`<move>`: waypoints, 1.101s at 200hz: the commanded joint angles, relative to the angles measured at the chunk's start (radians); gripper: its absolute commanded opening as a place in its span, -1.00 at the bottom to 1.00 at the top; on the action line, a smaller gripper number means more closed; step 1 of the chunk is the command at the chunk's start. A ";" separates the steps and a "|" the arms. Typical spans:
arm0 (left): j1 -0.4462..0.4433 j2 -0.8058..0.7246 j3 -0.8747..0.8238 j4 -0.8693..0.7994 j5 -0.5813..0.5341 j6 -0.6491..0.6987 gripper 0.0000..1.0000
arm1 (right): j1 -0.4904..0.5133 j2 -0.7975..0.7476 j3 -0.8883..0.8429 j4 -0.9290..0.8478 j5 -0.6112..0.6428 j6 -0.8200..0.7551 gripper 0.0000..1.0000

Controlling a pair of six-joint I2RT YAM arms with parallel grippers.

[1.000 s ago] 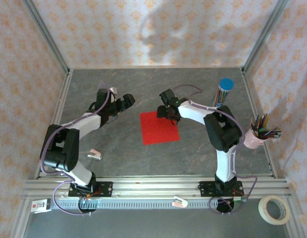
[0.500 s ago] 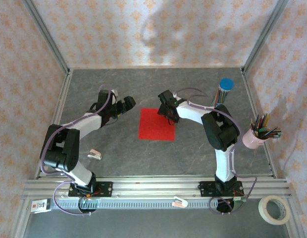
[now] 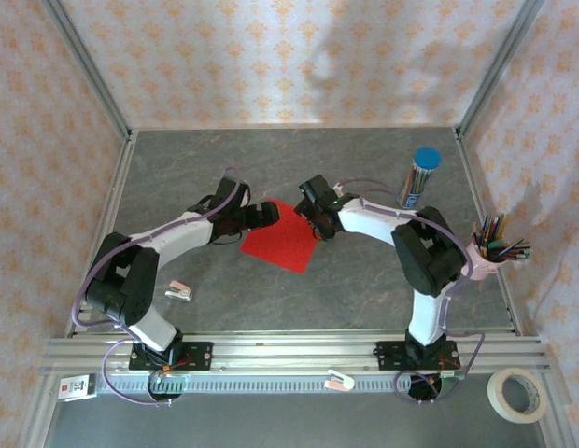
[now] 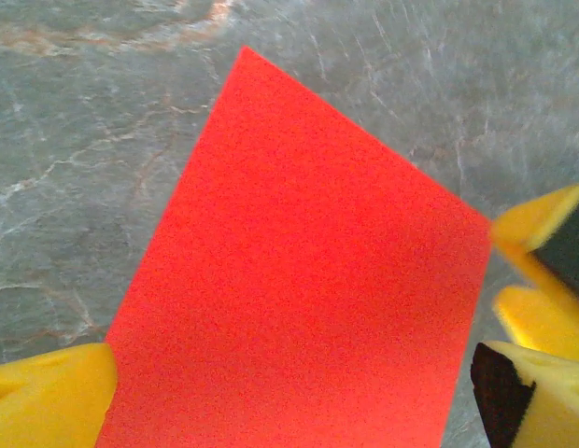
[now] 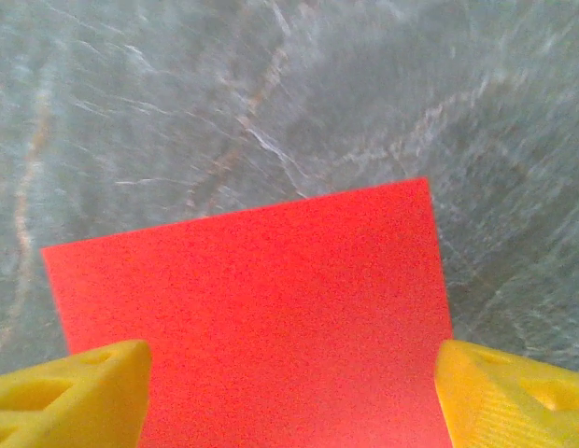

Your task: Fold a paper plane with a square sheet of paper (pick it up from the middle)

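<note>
The square sheet of paper [image 3: 282,241] is bright red and unfolded, lying turned at an angle on the grey table [image 3: 364,289]. My left gripper [image 3: 263,215] is at its upper left corner, open. In the left wrist view the sheet [image 4: 299,280] spans the gap between that gripper's [image 4: 289,411] yellow fingers [image 4: 47,397]. My right gripper [image 3: 316,217] is at the sheet's upper right edge, open. Its fingers [image 5: 70,392] stand either side of the sheet [image 5: 261,308], about at its edges. The right gripper's fingertips [image 4: 542,233] show at the right of the left wrist view.
A blue-capped tube of coloured pencils [image 3: 422,175] stands at the back right. A pink cup of pencils [image 3: 484,254] is at the right edge. A small white clip [image 3: 180,291] lies front left. A tape roll [image 3: 518,394] sits outside the frame.
The sheet has slid left and turned from square-on to angled. My left gripper has swung right onto its corner. My right gripper shifted slightly and opened a little wider.
</note>
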 commanded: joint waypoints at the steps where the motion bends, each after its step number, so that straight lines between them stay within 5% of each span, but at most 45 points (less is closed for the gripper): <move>1: -0.055 0.051 0.109 -0.151 -0.123 0.134 0.98 | -0.039 -0.127 -0.042 0.049 0.066 -0.111 0.70; 16: -0.100 0.096 0.185 -0.233 -0.194 0.215 0.98 | -0.064 -0.190 -0.114 0.109 0.067 -0.168 1.00; 61: -0.172 0.247 0.387 -0.413 -0.255 0.404 0.98 | -0.087 -0.345 -0.272 0.165 0.186 -0.279 0.99; 127: -0.217 0.443 0.570 -0.532 -0.246 0.396 0.83 | -0.126 -0.426 -0.411 0.190 0.213 -0.228 0.99; 220: -0.239 0.530 0.565 -0.536 -0.283 0.386 0.72 | -0.133 -0.402 -0.416 0.185 0.206 -0.229 0.99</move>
